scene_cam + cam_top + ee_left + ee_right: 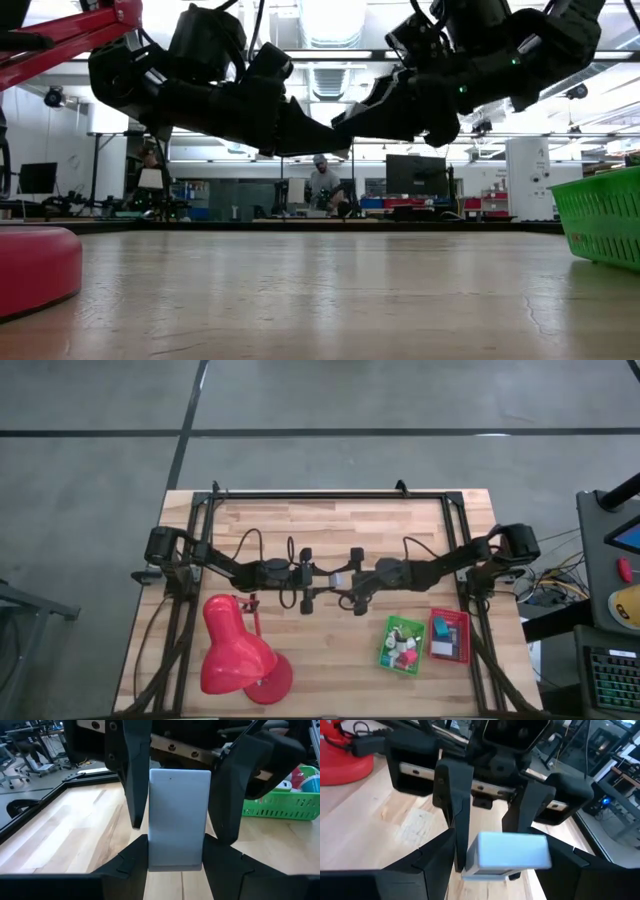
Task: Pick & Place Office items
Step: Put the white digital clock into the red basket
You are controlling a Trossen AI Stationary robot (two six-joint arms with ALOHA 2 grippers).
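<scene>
**Item:** pale flat block (pixel 177 820), one of the office items. Location: in the air over mid-desk (pixel 330 525), between the two arms, clear of both trays.

**Left tool** (pixel 316 577): closed on the near end of the block.

**Right tool** (pixel 362 582): nose to nose with the left and set at the block's other end. It has not yet taken hold.

**Step, as judged:** hand-over of the block from one arm to the other.

**Method:**
- One tool should have a firm grip before the other lets go.
- Keep both wrists level so the block does not twist.
- Release slowly, then draw straight back.
- Risk: letting go early drops the block onto bare wood.

**Views:**
- The high view places the green tray (pixel 384 650), already holding small pieces, the red tray (pixel 440 615) and the red lamp (pixel 235 650).
- Only the wrist views show the block's faces (pixel 512 852).
- The low view confirms both tools hang well above the desk, but the block cannot be made out there.
</scene>
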